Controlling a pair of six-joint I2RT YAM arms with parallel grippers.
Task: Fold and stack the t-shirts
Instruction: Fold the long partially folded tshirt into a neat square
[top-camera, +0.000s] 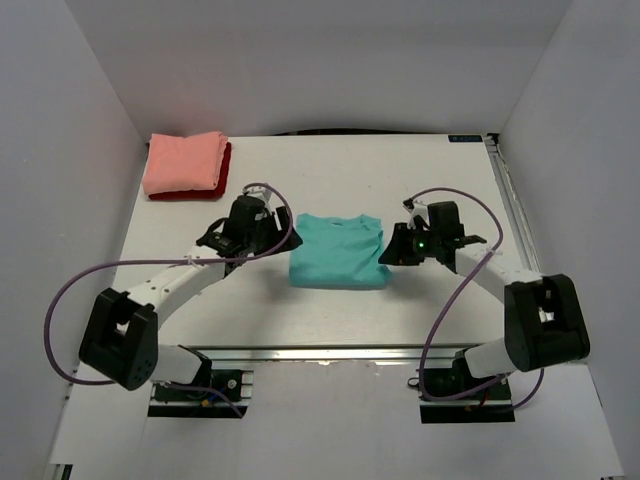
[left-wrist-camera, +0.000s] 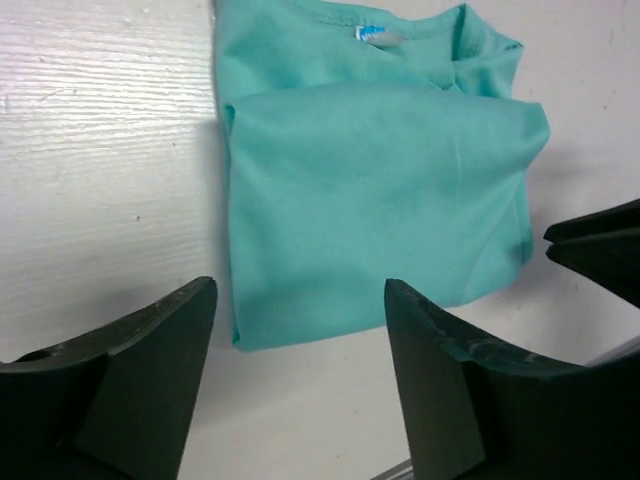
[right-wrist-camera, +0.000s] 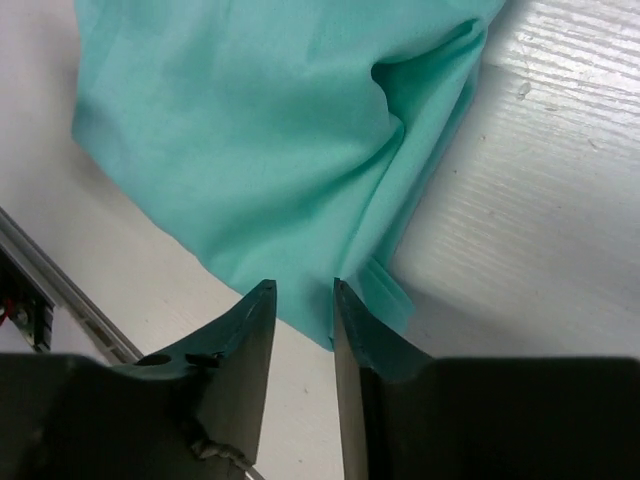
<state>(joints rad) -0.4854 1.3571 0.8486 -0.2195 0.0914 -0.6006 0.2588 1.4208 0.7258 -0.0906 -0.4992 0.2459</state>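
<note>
A teal t-shirt (top-camera: 338, 250) lies folded into a rectangle at the middle of the table, collar toward the back. At the back left a folded salmon-pink t-shirt (top-camera: 184, 162) rests on a dark red t-shirt (top-camera: 224, 178), of which only an edge shows. My left gripper (top-camera: 277, 235) hovers at the teal shirt's left edge. In its wrist view the left gripper (left-wrist-camera: 300, 298) stands wide open and empty, above the teal t-shirt (left-wrist-camera: 370, 190). My right gripper (top-camera: 392, 250) is at the shirt's right edge. The right gripper (right-wrist-camera: 300, 292) is narrowly open over a corner of the teal t-shirt (right-wrist-camera: 250, 140), clamping nothing.
White walls (top-camera: 90, 120) close in the table on the left, back and right. An aluminium rail (top-camera: 330, 352) runs along the near edge and another rail (top-camera: 512, 200) along the right side. Purple cables (top-camera: 60, 300) loop off both arms.
</note>
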